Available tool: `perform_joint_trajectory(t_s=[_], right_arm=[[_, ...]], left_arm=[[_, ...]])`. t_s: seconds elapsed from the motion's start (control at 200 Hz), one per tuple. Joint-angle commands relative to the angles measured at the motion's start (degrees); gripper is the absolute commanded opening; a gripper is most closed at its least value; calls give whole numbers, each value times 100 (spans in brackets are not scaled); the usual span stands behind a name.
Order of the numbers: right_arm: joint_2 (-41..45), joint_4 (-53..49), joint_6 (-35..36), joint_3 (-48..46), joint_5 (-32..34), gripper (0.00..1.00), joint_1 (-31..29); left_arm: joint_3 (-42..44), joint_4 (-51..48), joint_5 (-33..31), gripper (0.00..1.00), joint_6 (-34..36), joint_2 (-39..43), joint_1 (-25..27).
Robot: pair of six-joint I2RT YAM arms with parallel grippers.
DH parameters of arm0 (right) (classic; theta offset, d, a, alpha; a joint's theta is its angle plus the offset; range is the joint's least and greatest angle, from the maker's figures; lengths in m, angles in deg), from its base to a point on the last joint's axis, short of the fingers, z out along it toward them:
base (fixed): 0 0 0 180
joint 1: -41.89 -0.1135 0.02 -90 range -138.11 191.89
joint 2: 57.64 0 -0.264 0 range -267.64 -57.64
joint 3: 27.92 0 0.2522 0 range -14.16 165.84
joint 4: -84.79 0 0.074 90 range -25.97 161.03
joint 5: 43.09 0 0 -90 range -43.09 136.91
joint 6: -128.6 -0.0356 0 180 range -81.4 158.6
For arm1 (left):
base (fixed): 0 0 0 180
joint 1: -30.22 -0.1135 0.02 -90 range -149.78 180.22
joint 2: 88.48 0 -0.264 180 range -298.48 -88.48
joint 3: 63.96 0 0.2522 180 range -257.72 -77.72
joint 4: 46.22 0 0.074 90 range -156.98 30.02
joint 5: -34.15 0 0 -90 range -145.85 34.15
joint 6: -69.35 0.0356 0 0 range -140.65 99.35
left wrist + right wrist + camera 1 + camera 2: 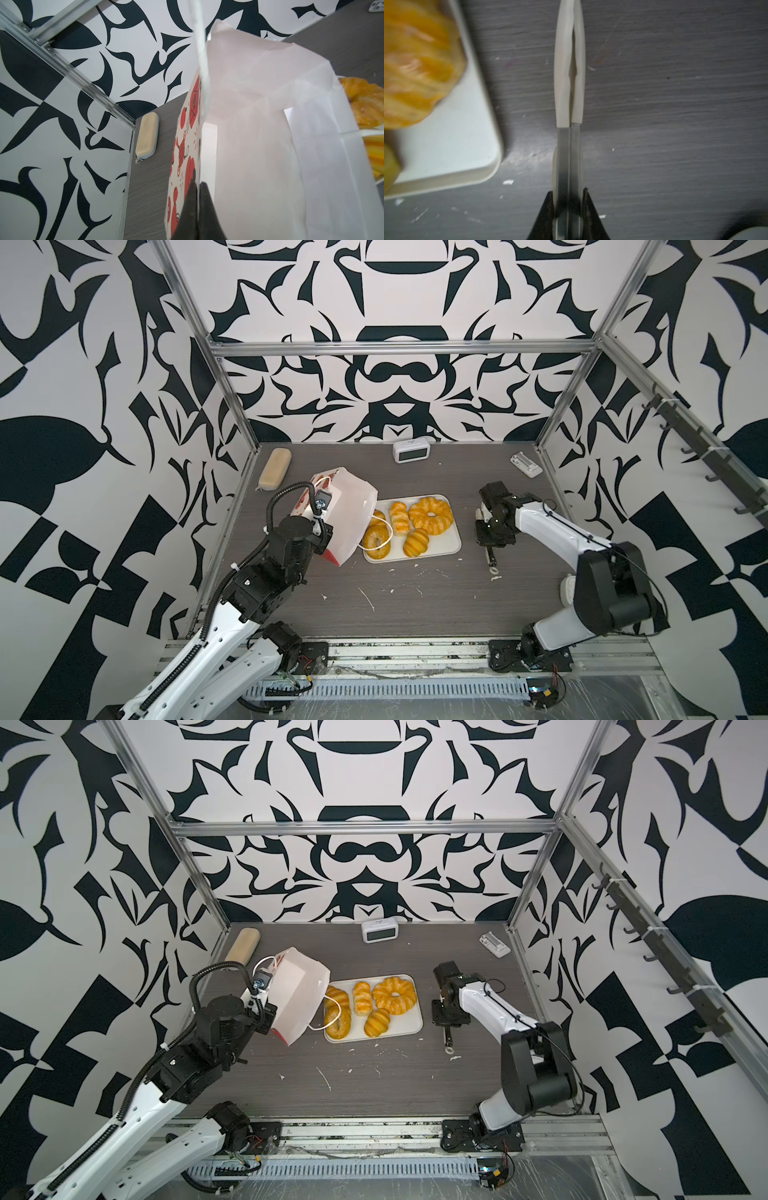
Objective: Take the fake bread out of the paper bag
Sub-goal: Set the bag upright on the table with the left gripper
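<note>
Black fingers pinch tight on paper: the left gripper point(198, 180) clamps one printed wall of the paper bag point(349, 510), holding it tipped over with its white-lined mouth turned to the tray point(452, 546). The right gripper point(568, 191) is closed narrow around metal tongs point(569, 83), whose white tips press together above the grey table point(415, 605), just beside the tray's corner. The fake bread point(392, 994) lies outside the bag, all five pieces on the tray: large ring point(430, 514), braided roll point(399, 517), small bagel point(376, 542) and two croissants point(415, 542). One croissant sits partly behind the bag's rim, and a white cord handle point(390, 531) loops over the bagel. A tan case point(274, 468) lies far left, well apart.
</note>
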Motion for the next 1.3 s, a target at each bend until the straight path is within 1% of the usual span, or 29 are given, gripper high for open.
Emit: perform_joint_trajectory(t_s=[0.0,0.025,0.035,0.065,0.115,0.205,0.275,0.335,0.405,0.55,0.715,0.78,0.925,1.115,1.295], right_arm=[[-125,467,99,463,672,24,146],[-188,494,95,499,706,26,185],[-216,494,103,520,864,26,190],[-317,488,129,582,1003,29,231],[-501,516,138,669,1145,35,292],[-805,689,102,683,1149,48,414],[-961,791,18,670,1178,54,436],[-999,888,-40,601,1246,62,431],[-889,1080,-167,445,1279,67,438],[-417,1466,-282,59,1325,72,431],[-109,1512,-178,-119,1493,75,434],[38,1610,-211,-244,1488,75,433],[232,1741,-252,-422,1417,75,438],[234,1754,-249,-467,1343,75,440],[233,1776,-259,-494,1255,75,443]], left_arm=[[-373,-445,174,0,-389,-128,-25],[-431,-501,197,0,-447,-142,-25],[-456,-516,207,0,-475,-153,-25],[-513,-572,236,0,-548,-171,-25],[-594,-665,308,0,-700,-187,-25],[-646,-708,442,0,-1052,-157,-25],[-644,-725,473,0,-1318,-144,-25],[-637,-757,481,0,-1608,-141,-26],[-651,-774,531,0,-1910,-139,-25],[-719,-791,745,0,-2540,-209,-25],[-747,-668,942,0,-3043,-287,-25],[-762,-611,916,0,-3194,-310,-25],[-812,-582,840,0,-3340,-415,-25],[-830,-440,845,0,-3474,-593,-25],[-811,-340,693,0,-3498,-734,-50]])
